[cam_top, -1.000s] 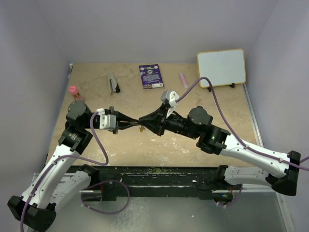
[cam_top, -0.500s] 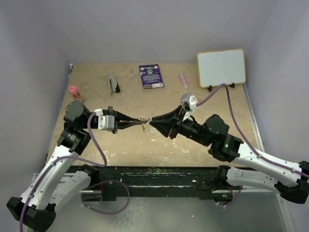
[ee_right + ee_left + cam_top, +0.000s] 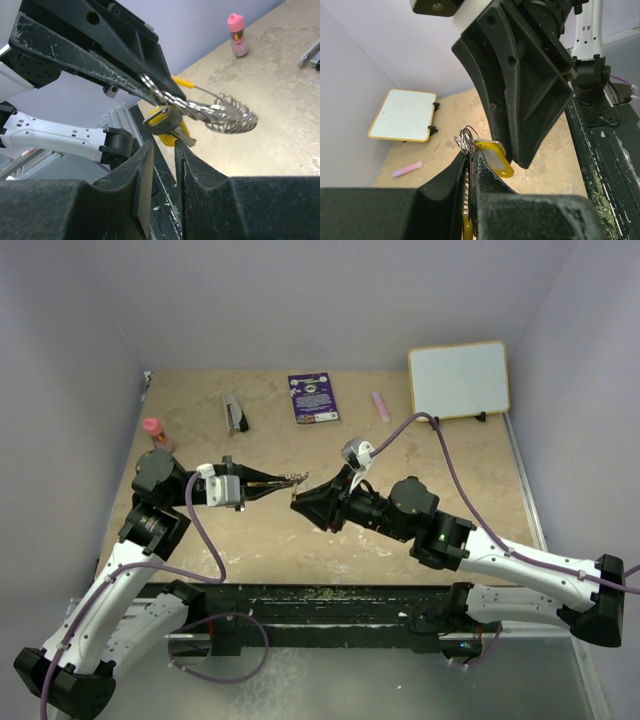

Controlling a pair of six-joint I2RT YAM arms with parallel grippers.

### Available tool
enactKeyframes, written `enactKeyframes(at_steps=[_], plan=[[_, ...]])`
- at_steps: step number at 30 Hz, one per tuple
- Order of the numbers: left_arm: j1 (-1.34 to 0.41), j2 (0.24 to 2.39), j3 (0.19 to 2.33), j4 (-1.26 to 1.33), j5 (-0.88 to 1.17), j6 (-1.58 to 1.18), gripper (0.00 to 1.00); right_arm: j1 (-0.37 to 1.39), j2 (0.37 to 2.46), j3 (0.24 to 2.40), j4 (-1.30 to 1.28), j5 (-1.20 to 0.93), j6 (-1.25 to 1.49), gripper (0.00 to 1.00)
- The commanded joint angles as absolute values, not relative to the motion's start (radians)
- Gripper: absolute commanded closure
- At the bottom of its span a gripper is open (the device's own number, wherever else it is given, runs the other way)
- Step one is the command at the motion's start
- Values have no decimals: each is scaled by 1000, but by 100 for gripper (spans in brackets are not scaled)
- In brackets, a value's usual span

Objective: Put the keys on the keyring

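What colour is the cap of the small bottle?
Pink. The bottle cap shows best in the right wrist view.

Lilac walls [image 3: 320, 300], beige tabletop [image 3: 280, 540]

The tan table [image 3: 260, 540] carries, all beyond the jaws: a pink-capped bottle [image 3: 152, 427] to their left, a grey-black tool [image 3: 235, 413], a purple card [image 3: 313, 398], a pink stick [image 3: 381, 406] (too small to identify), and a whiteboard [image 3: 458, 380] to their right.

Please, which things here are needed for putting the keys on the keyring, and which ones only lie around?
Belong to the job: keys, keyring, left gripper, right gripper.
Just lying about: whiteboard, purple card, pink stick, pink-capped bottle, grey-and-black tool.
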State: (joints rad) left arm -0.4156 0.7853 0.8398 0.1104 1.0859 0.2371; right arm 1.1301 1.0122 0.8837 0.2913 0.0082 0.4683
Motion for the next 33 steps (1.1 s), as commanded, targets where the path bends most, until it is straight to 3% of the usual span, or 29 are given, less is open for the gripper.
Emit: enactKeyframes(at_steps=[1,17,33], plan=[[-418,776,865,135,1051,286,96,1151,1010,929,342,20,483,71],[-419,777,856,102,1029,318,96,1217,1043,1034,227,199,402,62],[-418,782,856,91,1022,324,96,1269,1106,1115,97,382,356,62]])
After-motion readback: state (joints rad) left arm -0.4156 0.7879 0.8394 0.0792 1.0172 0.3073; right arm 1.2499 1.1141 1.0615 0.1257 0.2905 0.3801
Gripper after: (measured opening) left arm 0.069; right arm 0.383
